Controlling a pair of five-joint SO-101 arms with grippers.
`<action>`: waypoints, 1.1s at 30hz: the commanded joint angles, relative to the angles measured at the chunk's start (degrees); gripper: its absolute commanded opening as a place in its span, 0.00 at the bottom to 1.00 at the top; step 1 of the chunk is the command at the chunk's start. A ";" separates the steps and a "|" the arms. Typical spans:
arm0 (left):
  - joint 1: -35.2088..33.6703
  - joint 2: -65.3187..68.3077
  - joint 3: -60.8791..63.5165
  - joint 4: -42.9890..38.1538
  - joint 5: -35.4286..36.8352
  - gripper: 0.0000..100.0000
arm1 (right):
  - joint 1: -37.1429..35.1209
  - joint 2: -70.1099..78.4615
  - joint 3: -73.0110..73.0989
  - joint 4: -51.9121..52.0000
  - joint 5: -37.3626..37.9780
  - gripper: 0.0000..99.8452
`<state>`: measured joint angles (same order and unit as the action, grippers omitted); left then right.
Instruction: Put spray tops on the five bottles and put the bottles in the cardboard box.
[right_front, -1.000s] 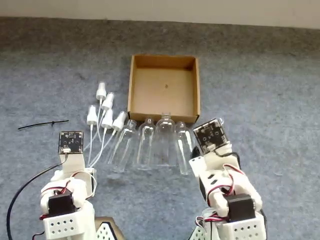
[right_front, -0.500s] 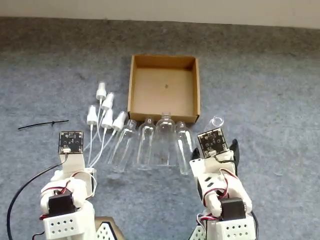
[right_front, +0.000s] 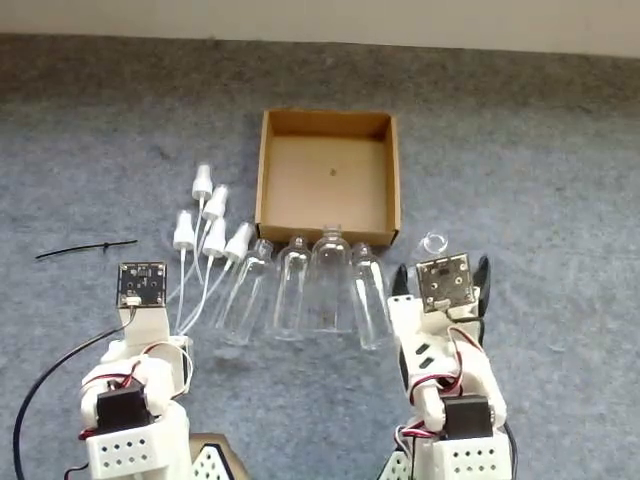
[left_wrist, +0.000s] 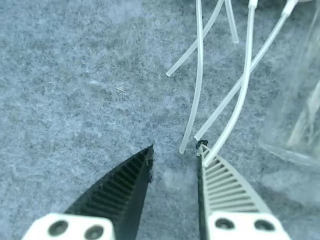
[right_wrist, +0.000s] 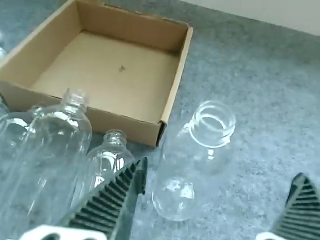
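Right pincer (right_wrist: 221, 170) gaping wide, either side of a bottle (right_wrist: 200, 160).
The bottle sits on the bench near the box (right_wrist: 172, 85) corner; left pincer (left_wrist: 175, 147), slightly parted and empty, is down on the bench by the ends of the spray-top tubes (left_wrist: 200, 90).

The table is covered with a grey felt-like cloth (right_front: 560, 150), rough and matt. The square brown cardboard box (right_front: 300, 185) is of matt paper board, and its floor is dull and smooth. The clear plastic bottles (right_front: 330, 285) are smooth and glossy, with bright reflections. The white plastic spray tops (right_front: 214, 236) look smooth, and their thin tubes (left_wrist: 199, 75) are translucent with a slight shine. The left gripper (left_wrist: 175, 150) has ribbed matt plastic fingers (left_wrist: 122, 192), one black and one pale.
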<state>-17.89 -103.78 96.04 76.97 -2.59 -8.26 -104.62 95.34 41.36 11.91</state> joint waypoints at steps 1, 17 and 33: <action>-0.84 -0.84 1.10 0.09 0.18 0.14 | 0.92 -0.66 2.59 -5.67 -0.44 0.39; -0.84 -0.84 1.10 0.09 0.18 0.14 | 0.66 -0.57 4.79 -7.78 -0.53 0.39; -0.84 -0.84 1.10 0.09 0.18 0.14 | 0.66 -0.48 4.79 -4.18 -0.53 0.39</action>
<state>-17.89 -103.78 96.04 76.97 -2.59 -8.09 -104.62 95.60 35.82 11.82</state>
